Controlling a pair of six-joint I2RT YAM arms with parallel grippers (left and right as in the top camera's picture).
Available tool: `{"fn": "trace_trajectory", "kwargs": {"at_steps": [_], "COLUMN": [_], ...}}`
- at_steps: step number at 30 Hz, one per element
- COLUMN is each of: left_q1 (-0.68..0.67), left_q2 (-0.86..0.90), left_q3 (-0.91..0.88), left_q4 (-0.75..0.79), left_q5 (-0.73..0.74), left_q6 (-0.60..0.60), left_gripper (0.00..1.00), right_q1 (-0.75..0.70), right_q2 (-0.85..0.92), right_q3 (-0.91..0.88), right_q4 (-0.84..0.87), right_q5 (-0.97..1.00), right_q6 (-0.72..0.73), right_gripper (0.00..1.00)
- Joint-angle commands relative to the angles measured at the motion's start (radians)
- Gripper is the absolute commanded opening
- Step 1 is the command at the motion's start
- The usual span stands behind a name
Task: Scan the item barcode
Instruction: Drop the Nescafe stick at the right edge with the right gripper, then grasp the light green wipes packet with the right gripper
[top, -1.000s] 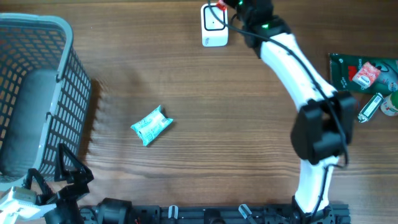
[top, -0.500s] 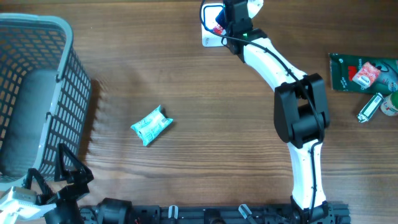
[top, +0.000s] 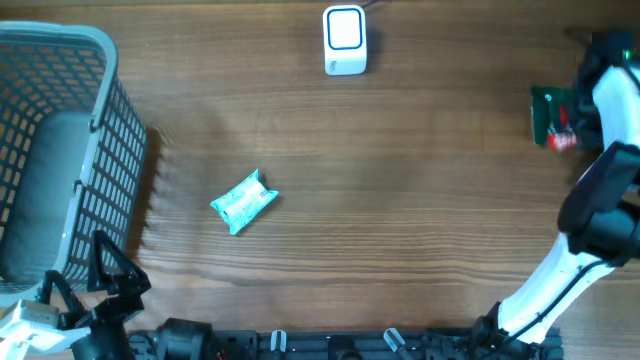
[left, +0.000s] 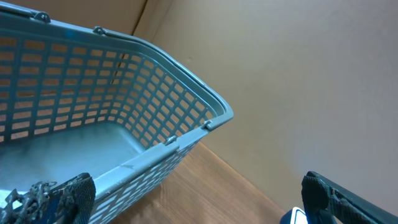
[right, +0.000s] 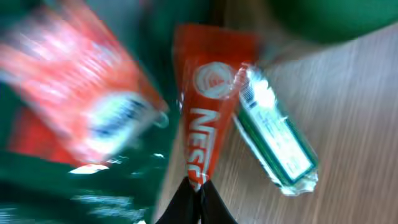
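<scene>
The wooden table (top: 400, 200) holds a grey basket (top: 110, 60) at far left, with my left claw (top: 118, 265) beside it, spread wide and idle. A teal packet (top: 243, 201) lies mid-table and the scanner (top: 345, 40) sits at the far edge. My right claw (right: 194, 202) pinches the tip of the red Nescafé sachet (right: 208, 118) over the green packet (top: 543, 108). Half a second ago the sachet hung at the scanner. I'd lower it gently and release only once it rests.

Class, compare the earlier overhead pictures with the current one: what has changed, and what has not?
The right gripper, shut on the red sachet, swung from the scanner rightward to the green pack. The teal packet, basket and open left gripper stayed put.
</scene>
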Motion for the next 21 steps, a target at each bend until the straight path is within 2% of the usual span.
{"fn": "trace_trajectory", "kwargs": {"at_steps": [1,4,5,7,9,11,13,15,18,19,21], "left_q1": [0.004,0.004,0.004,0.004,0.004,0.004,0.004,0.004,0.004,0.004,0.004], "left_q2": [0.000,0.000,0.000,0.000,0.000,0.000,0.000,0.000,0.000,0.000,-0.001], "left_q3": [0.002,0.002,0.002,0.002,0.002,0.002,0.002,0.002,0.002,0.002,0.002], "left_q4": [0.003,0.003,0.003,0.003,0.003,0.003,0.003,0.003,0.003,0.003,0.003], "left_q5": [-0.010,-0.010,-0.010,-0.010,-0.010,-0.010,-0.010,-0.010,-0.010,-0.010,-0.010], "left_q6": [-0.003,-0.003,-0.003,-0.003,-0.003,-0.003,-0.003,-0.003,-0.003,-0.003,-0.003], "left_gripper": [1.00,1.00,1.00,1.00,1.00,1.00,1.00,1.00,1.00,1.00,1.00], "right_q1": [-0.026,-0.012,0.011,0.098,0.299,0.473,0.718,0.866,1.070,1.120,1.202], "right_q2": [-0.032,-0.188,-0.267,-0.355,-0.378,-0.350,-0.286,-0.227,-0.135,-0.108,-0.064], "right_q3": [0.031,0.122,0.121,0.114,0.108,0.070,-0.006,-0.020,-0.020,-0.020,-0.020], "right_q4": [0.040,-0.069,-0.106,-0.118,-0.117,-0.107,-0.069,-0.013,0.193,0.304,0.463], "right_q5": [-0.408,-0.558,-0.686,-0.873,-0.914,-0.906,-0.917,-0.964,-0.967,-0.963,-0.831], "right_q6": [-0.302,-0.315,-0.319,-0.419,-0.502,-0.470,-0.245,-0.099,-0.025,-0.093,-0.330], "right_gripper": [0.99,1.00,1.00,1.00,0.99,1.00,1.00,1.00,1.00,1.00,1.00]}}
